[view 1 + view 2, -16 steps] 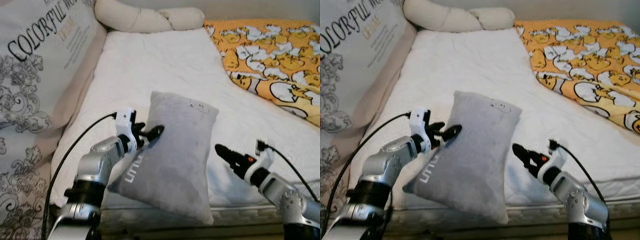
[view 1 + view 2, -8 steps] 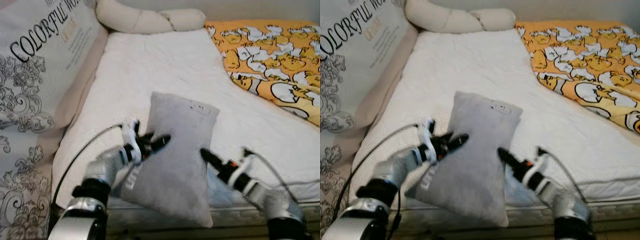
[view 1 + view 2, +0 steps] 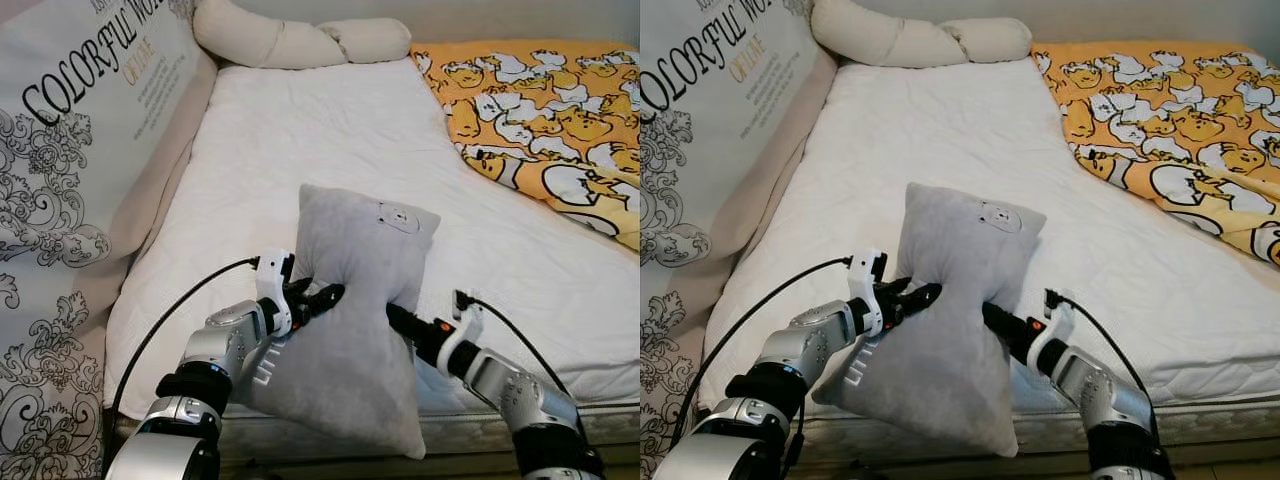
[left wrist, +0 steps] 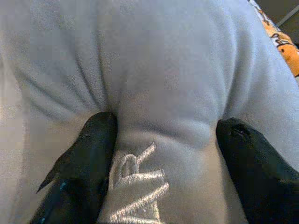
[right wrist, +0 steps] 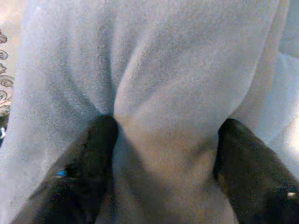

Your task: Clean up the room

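We hold a grey pillow (image 3: 345,320) between our two grippers, lying on the near edge of the white mattress (image 3: 330,140), its lower end hanging down past that edge. Our left gripper (image 3: 325,297) presses into the pillow's left side at about mid-height, and our right gripper (image 3: 398,318) presses into the opposite side at nearly the same level, so the fabric is drawn in to a waist between them. In the left wrist view the two black fingers (image 4: 86,163) stand spread with a fold of grey fabric bulging up between them, pinching that fold, and white embroidered lettering (image 4: 135,186) sits just below the fold, close to the fingers. In the right wrist view the right gripper's fingers (image 5: 91,154) are likewise spread around a ridge of the pillow and squeeze it from both sides. Beyond both grippers the mattress runs away from us to a long cream bolster (image 3: 300,40) lying across its far end. Out past the right gripper, well apart from it, an orange blanket printed with white and yellow cartoon figures (image 3: 540,130) covers the far right part of the bed. Out past the left gripper a large printed cushion with black lettering and scrollwork (image 3: 70,150) leans along the bed's side
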Controlling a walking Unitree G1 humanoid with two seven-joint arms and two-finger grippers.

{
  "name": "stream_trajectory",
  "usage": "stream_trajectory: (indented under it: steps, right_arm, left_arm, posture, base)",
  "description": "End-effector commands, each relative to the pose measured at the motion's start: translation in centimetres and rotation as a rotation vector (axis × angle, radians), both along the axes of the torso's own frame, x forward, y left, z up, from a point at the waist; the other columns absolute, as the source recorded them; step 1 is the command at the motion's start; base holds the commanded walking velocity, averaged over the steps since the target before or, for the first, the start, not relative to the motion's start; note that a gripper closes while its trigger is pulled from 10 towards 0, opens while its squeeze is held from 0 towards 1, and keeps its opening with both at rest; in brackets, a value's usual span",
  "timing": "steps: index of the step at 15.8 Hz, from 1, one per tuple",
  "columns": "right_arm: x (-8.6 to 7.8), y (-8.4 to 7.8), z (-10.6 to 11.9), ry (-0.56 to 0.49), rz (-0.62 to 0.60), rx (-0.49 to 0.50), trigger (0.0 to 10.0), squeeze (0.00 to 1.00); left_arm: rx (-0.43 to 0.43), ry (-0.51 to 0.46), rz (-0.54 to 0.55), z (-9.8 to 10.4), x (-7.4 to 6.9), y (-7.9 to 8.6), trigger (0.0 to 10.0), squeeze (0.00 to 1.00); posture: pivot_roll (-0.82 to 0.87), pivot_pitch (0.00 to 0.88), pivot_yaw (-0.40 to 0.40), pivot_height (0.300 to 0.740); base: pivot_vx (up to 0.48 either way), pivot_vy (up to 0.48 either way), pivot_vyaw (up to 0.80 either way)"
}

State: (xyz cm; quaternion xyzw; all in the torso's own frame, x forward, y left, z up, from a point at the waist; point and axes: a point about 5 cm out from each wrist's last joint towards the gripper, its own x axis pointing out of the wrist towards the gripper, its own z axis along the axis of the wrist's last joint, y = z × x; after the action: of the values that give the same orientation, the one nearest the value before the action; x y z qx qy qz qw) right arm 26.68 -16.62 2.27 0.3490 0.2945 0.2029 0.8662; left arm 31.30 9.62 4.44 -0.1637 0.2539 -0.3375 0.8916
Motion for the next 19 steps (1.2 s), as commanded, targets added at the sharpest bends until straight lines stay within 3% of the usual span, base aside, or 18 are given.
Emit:
stream_trajectory:
  steps: [1, 6, 13, 16, 19]
  right_arm:
    - [0.4, 0.7, 0.2, -0.008, 0.020, -0.026, 0.0, 0.00]
    - [0.7, 1.7, -0.1, -0.036, 0.040, -0.118, 0.0, 0.00]
    - [1.1, 2.5, 0.2, -0.062, 0.017, -0.118, 0.0, 0.00]
    - [1.4, 3.2, 1.7, -0.118, 0.019, -0.118, 0.0, 0.00]
    - [1.9, 3.7, 3.8, -0.190, -0.007, -0.103, 0.0, 0.00]
  left_arm:
    - [0.034, 0.070, -0.023, -1.3, -0.9, -0.6, 0.0, 0.00]
    - [0.109, 0.016, -0.025, -1.2, -0.7, -0.4, 0.0, 0.00]
    - [0.161, -0.025, 0.021, -1.0, -0.4, 0.0, 0.0, 0.00]
    - [0.210, -0.065, 0.029, -0.4, -0.3, 0.3, 0.0, 0.00]
    - [0.204, -0.165, 0.060, 1.9, 0.3, 0.7, 0.0, 0.00]
  posture:
    - [-0.03, 0.000, 0.036, 0.740]
    - [-0.02, 0.000, 0.033, 0.740]
    - [-0.03, 0.000, 0.034, 0.740]
    - [-0.02, 0.000, 0.034, 0.740]
    - [-0.02, 0.000, 0.031, 0.740]
  base:
    - [0.000, 0.000, 0.00]
    - [0.000, 0.000, 0.00]
    - [0.000, 0.000, 0.00]
    - [0.000, 0.000, 0.00]
    - [0.000, 0.000, 0.00]
